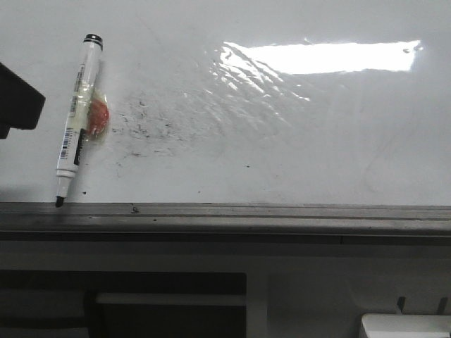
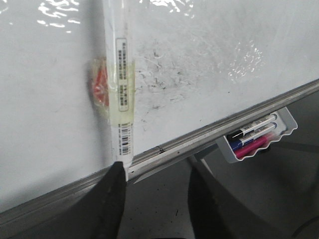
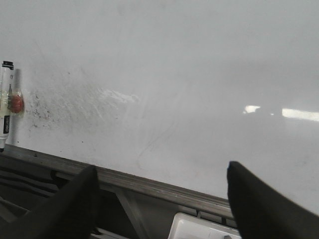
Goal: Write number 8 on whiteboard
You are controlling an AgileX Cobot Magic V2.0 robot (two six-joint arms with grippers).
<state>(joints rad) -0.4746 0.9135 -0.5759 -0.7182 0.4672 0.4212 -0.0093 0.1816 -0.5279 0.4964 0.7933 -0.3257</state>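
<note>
The whiteboard (image 1: 296,141) is glossy white, with glare and a patch of faint black smudge specks (image 1: 144,127). The number 8 is out of view. A white marker (image 1: 77,113) with a black tip pointing down is stuck to the board at the left, with yellowish tape and a red disc around it. My left gripper (image 2: 157,199) is open just below the marker (image 2: 122,74), and one finger (image 2: 117,194) is beside its lower end. My right gripper (image 3: 162,199) is open and empty in front of the whiteboard (image 3: 199,74), far from the marker (image 3: 6,109).
A grey metal rail (image 1: 246,215) runs along the board's lower edge. A dark part of the left arm (image 1: 17,102) enters at the left edge. A grey tray (image 2: 286,122) under the rail holds several markers. A white box (image 1: 405,325) sits low at the right.
</note>
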